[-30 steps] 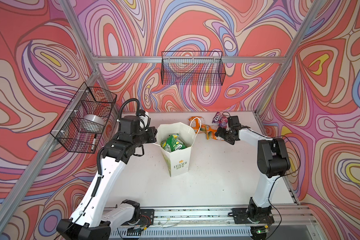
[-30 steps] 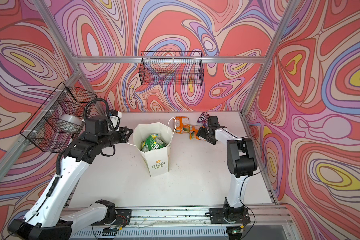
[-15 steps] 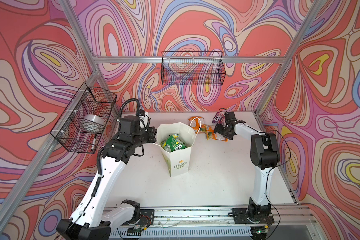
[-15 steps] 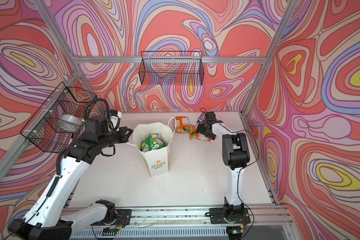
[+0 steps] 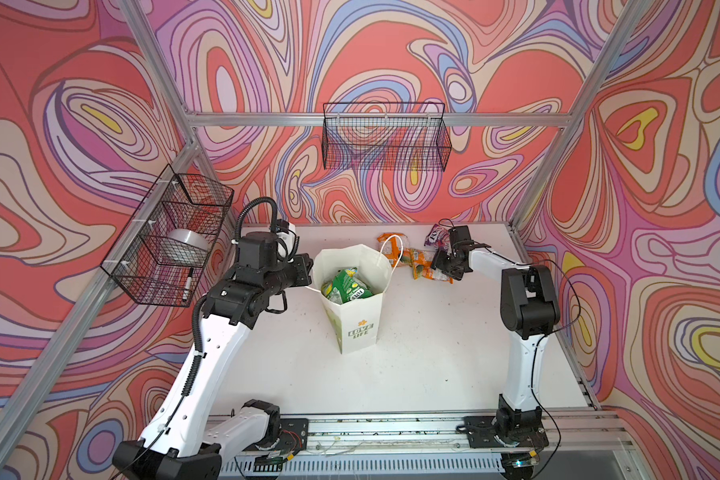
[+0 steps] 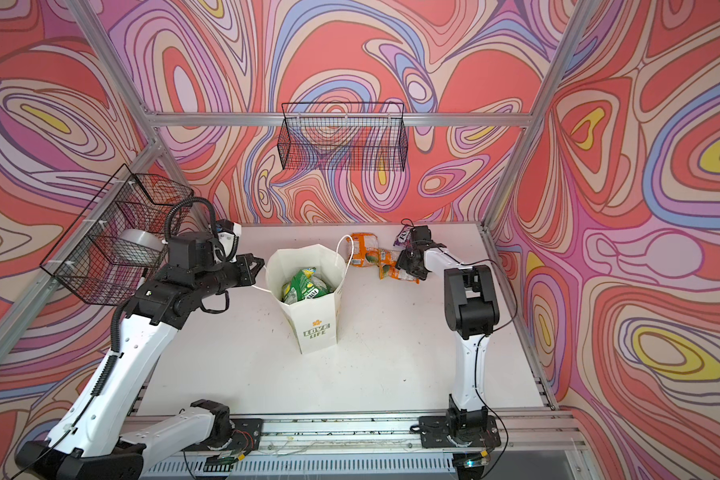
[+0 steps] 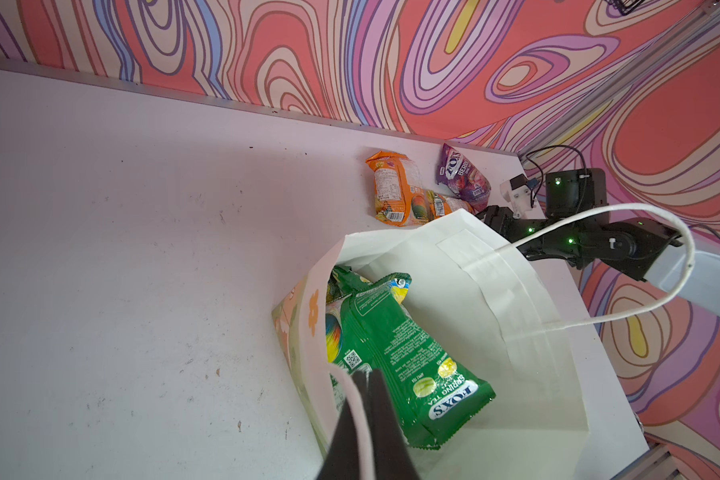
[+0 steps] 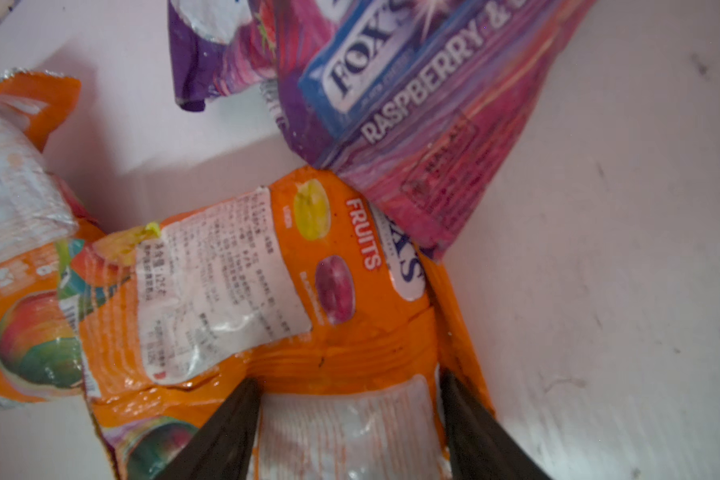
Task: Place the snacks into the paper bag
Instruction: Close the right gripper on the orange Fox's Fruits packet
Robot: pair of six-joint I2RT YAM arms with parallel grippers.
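Right pincer (image 8: 346,382) stands spread astride the orange pouch (image 8: 267,270)'s crimped end, on the bench (image 5: 412,353) at two o'clock from the paper bag (image 5: 356,328). The film looks light, crinkly and slippery, so pinch the flat seal. Left pincer (image 7: 364,374) pinches the bag's cord handle (image 7: 350,390).

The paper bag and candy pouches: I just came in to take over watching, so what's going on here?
The left gripper is shut on the paper bag's near cord handle, steadying it; green pouches already lie inside. The right gripper is down with open jaws astride one end of an orange pouch, not clearly clamped. A second orange pouch and a purple pouch lie beside it on the table, not yet bagged.
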